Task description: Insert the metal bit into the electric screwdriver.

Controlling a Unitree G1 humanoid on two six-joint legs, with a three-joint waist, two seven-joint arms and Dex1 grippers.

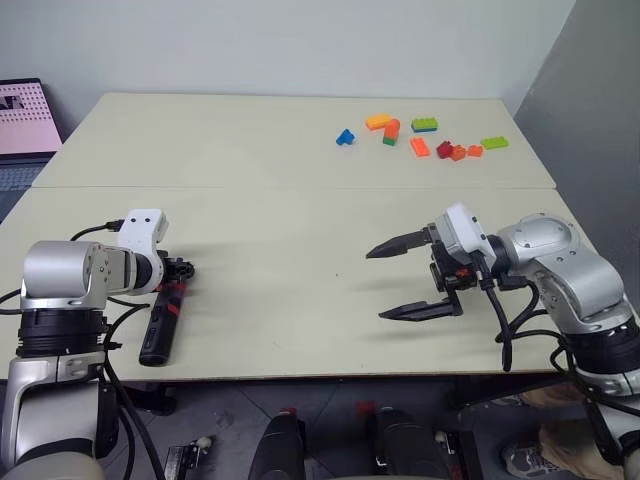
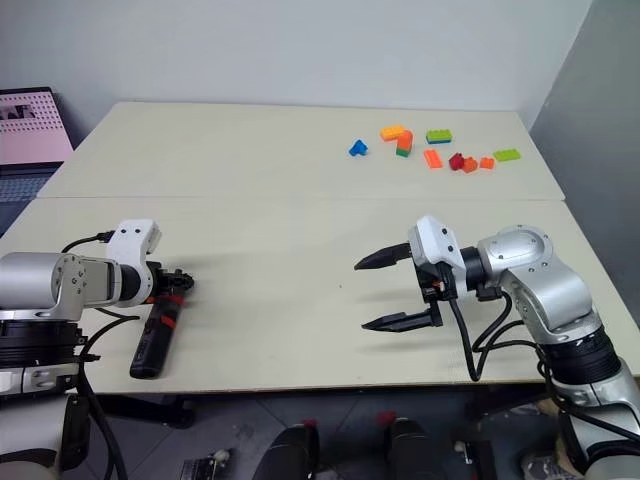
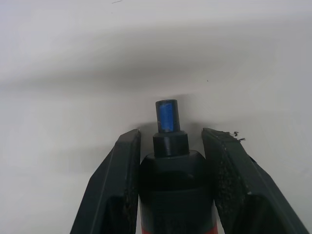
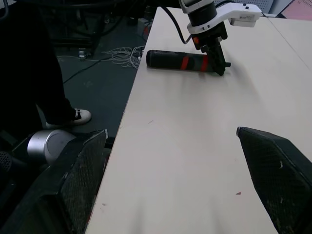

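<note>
Now my left gripper is clenched around the electric screwdriver, its two black fingers pressed against the body just behind the tapered tip. The screwdriver lies flat near the table's near left edge, its long axis running roughly from that front edge away toward the table's middle, tip end farthest from me. My right gripper hovers well apart over the right side of the table, fingers spread wide and holding nothing, pointing across toward the screwdriver. I cannot pick out the metal bit anywhere. My left arm is clearly the nearer one.
</note>
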